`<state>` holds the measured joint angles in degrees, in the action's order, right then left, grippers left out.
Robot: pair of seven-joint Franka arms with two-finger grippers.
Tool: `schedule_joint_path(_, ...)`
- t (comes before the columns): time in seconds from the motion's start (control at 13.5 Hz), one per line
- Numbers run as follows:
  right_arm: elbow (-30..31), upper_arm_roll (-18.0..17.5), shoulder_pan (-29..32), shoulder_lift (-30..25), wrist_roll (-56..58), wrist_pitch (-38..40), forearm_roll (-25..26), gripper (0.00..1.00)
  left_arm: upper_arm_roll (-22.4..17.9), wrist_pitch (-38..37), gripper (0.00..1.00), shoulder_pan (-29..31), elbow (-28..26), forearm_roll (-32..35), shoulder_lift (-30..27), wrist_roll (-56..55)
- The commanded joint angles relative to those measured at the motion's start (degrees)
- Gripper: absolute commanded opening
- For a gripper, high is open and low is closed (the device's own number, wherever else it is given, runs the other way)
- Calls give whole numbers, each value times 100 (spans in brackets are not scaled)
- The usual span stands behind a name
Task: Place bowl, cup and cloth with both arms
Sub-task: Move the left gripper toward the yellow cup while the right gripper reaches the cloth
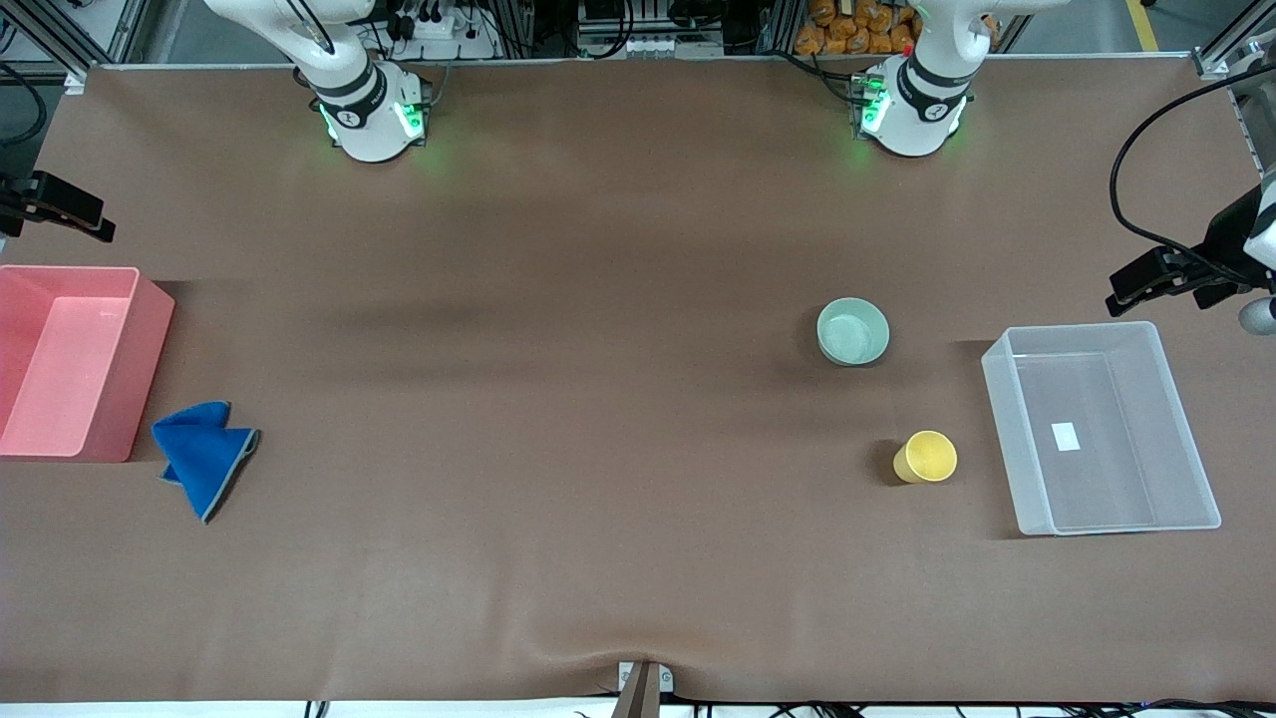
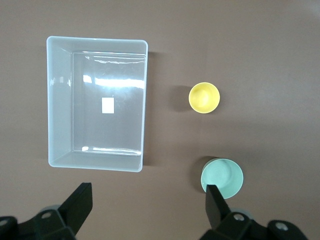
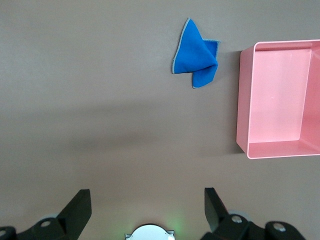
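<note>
The pale mint green bowl (image 1: 852, 331) stands on the brown table toward the left arm's end. The yellow cup (image 1: 926, 457) stands upright, nearer the front camera than the bowl. The blue cloth (image 1: 204, 452) lies crumpled beside the pink bin at the right arm's end. My left gripper (image 2: 148, 207) is open and empty, high over the table beside the bowl (image 2: 222, 178), with the cup (image 2: 204, 97) apart from it. My right gripper (image 3: 145, 210) is open and empty, high over bare table near its own base, away from the cloth (image 3: 196, 55). Both grippers show in the front view.
A clear plastic bin (image 1: 1191, 504) stands beside the cup and bowl at the left arm's end, and also shows in the left wrist view (image 2: 57, 100). A pink bin (image 1: 140, 379) stands at the right arm's end, and also shows in the right wrist view (image 3: 243, 100). My black grippers overhang both table ends.
</note>
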<state>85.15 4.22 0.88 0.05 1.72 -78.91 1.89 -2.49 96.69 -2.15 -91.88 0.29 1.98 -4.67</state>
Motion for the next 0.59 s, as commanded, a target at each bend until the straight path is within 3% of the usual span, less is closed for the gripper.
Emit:
schedule_joint_path(0.0, 54, 18, 0, -119, 57, -158, -13, 100, 55, -71, 100, 84, 39, -90, -57, -8)
schedule_joint_path(0.52, 80, 53, 44, -119, 48, -195, -109, 100, 73, -71, 100, 66, 13, -99, 22, -8)
